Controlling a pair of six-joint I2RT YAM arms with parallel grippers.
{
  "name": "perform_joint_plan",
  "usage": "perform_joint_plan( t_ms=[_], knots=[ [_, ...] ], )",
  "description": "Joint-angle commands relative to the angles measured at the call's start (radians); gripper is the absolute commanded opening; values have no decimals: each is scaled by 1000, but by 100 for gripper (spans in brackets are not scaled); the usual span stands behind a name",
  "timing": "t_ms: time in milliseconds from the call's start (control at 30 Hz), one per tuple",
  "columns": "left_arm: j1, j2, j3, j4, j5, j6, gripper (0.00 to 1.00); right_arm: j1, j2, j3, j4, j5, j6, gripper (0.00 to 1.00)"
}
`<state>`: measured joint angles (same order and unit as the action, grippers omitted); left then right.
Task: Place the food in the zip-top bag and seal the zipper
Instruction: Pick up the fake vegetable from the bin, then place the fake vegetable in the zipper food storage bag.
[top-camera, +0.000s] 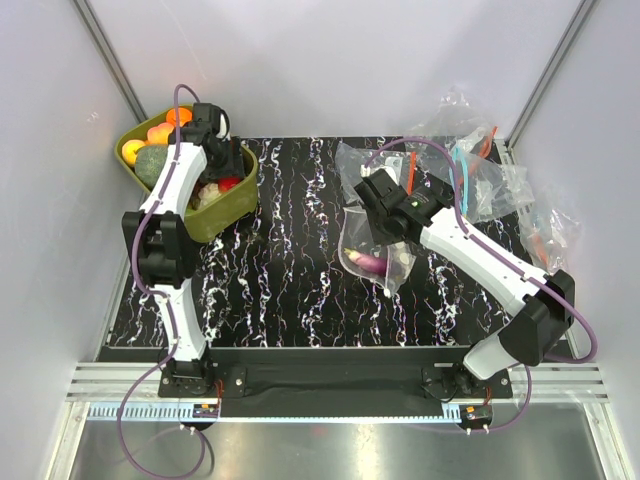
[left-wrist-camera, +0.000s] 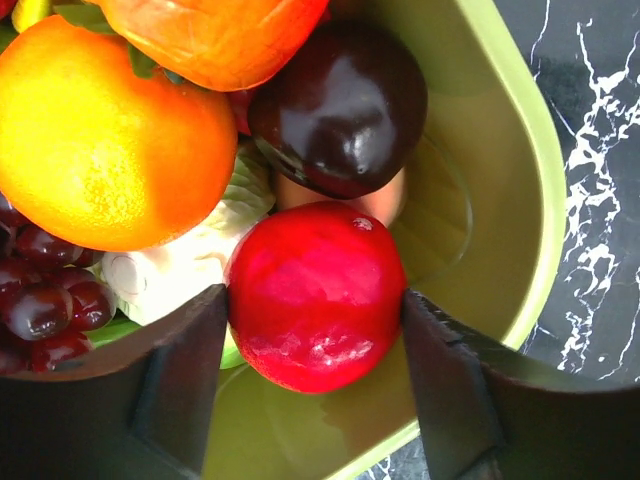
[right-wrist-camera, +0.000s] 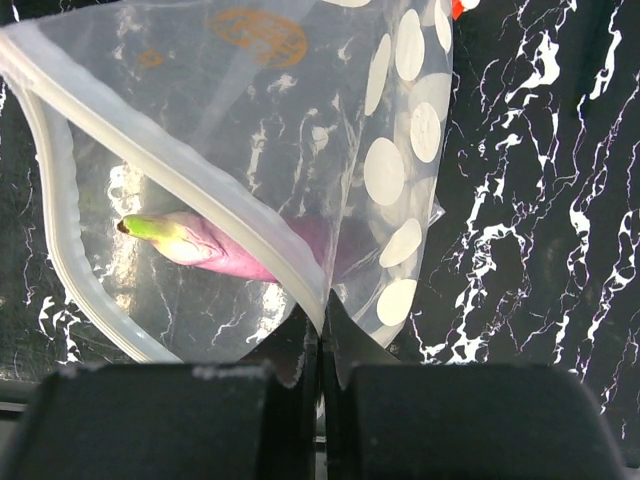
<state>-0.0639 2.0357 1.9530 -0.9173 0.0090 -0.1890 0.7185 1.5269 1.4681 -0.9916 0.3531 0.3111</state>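
Heads up, a lot of this is cut off. From the top view the left gripper (left-wrist-camera: 313, 335) is buried in the green tub (left-wrist-camera: 520, 200) under its own wrist, so you only get it from the left wrist view. There it's clamped on a red fruit (left-wrist-camera: 315, 300), one finger flat against each side. The fruit's bottom edge is in plain sight between the fingers. Just beyond the gripper there's a dark plum (left-wrist-camera: 340, 105), and off to its left an orange (left-wrist-camera: 100, 140) and some grapes (left-wrist-camera: 40, 300) that are cropped by the frame. A pale leafy thing is wedged under them, can't really tell what it is. The right gripper (right-wrist-camera: 320, 345) is pressed together, pinching the rim of the zip-top bag (right-wrist-camera: 400, 180) right at the zipper (right-wrist-camera: 180, 185). The strip runs away from the fingertips up and to the left, and the mouth gapes open on that side. A purple eggplant piece (right-wrist-camera: 215, 250) lies inside the bag just ahead-left of the gripper, its far end blurred behind the plastic. The bag's dotted side hangs right of the fingertips over the marbled surface (right-wrist-camera: 540, 200). The bag's top corner is out of frame.
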Motion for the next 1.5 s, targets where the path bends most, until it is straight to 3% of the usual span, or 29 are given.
perform_joint_plan(
  t_ms=[0,200,733,967,1467],
  knots=[
    [6,-18,9,-34,46,-10,54,-8,-40,-6,25,-11,-1,0],
    [4,-140,-52,40,55,-20,43,-10,-37,-9,30,-13,0,0],
    [-22,-662,-480,444,246,-139,45,-10,-11,58,21,-9,2,0],
    [-69,-804,-666,587,432,-251,45,-11,6,89,11,-6,0,0],
    [-441,-876,-887,840,459,-401,45,-14,47,112,56,-43,8,0]
  ],
)
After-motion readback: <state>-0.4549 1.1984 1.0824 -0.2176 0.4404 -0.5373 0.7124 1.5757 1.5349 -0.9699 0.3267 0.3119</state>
